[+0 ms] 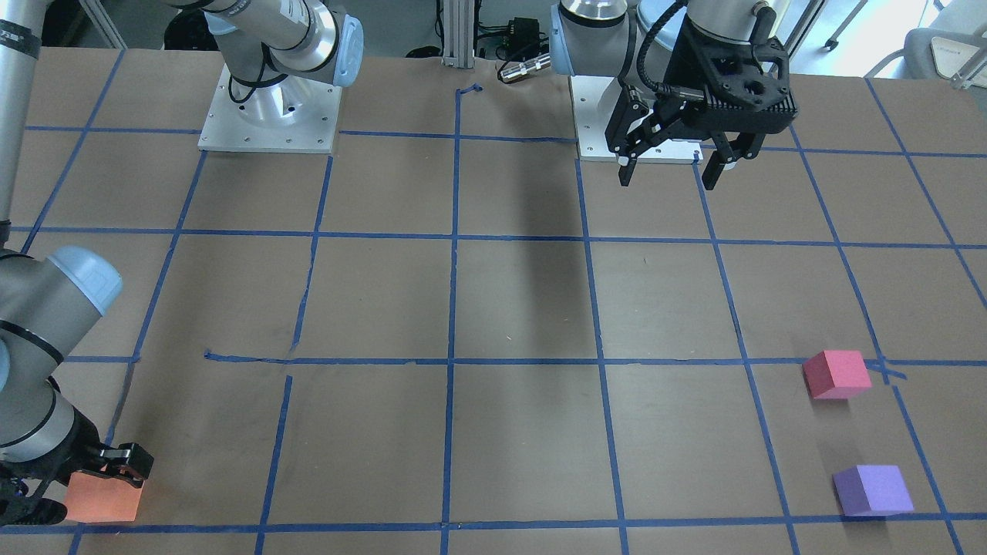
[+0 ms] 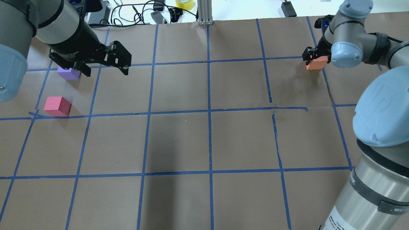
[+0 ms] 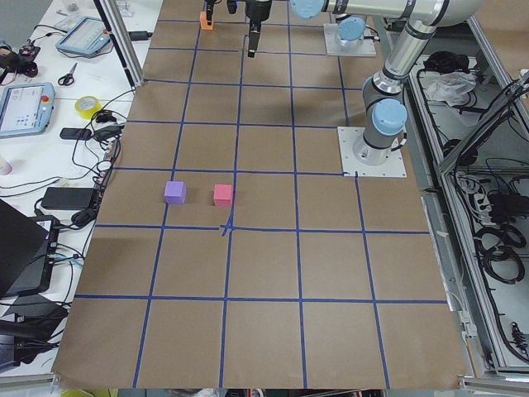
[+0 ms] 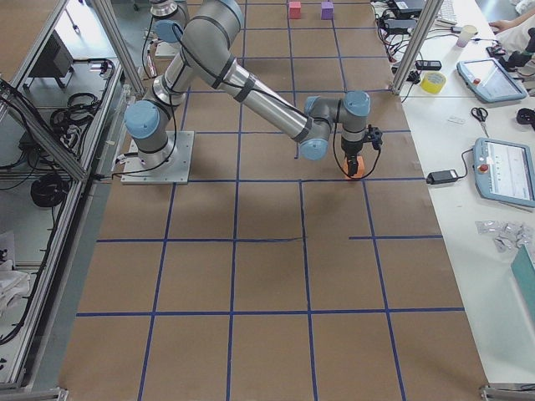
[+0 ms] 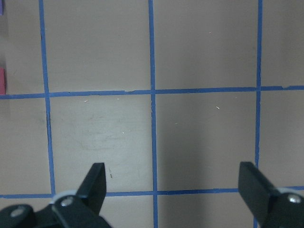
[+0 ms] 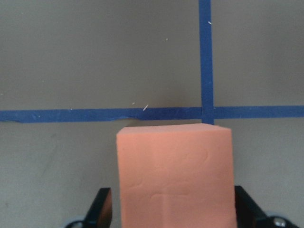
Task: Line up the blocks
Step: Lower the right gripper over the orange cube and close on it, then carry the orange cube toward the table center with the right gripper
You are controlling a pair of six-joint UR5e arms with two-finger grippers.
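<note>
The orange block [image 6: 175, 173] sits on the table at the far right of the overhead view [image 2: 316, 64]. My right gripper [image 2: 315, 59] is down over it, with a finger on each side, and is only starting to close on it. The block also shows in the front view [image 1: 102, 499], with the right gripper [image 1: 92, 482] on it. The pinkish-red block [image 2: 57, 106] and the purple block [image 2: 68, 73] lie at the far left. My left gripper [image 2: 104, 68] hangs open and empty above the table, just right of the purple block. It also shows in the front view [image 1: 671, 166].
Brown paper with a blue tape grid covers the table [image 2: 207, 140]. Both arm base plates [image 1: 268, 116] stand at the robot's edge. Cables, a tape roll [image 2: 184, 3] and tablets lie beyond the far edge. A frame post [image 2: 204, 12] stands at the far middle.
</note>
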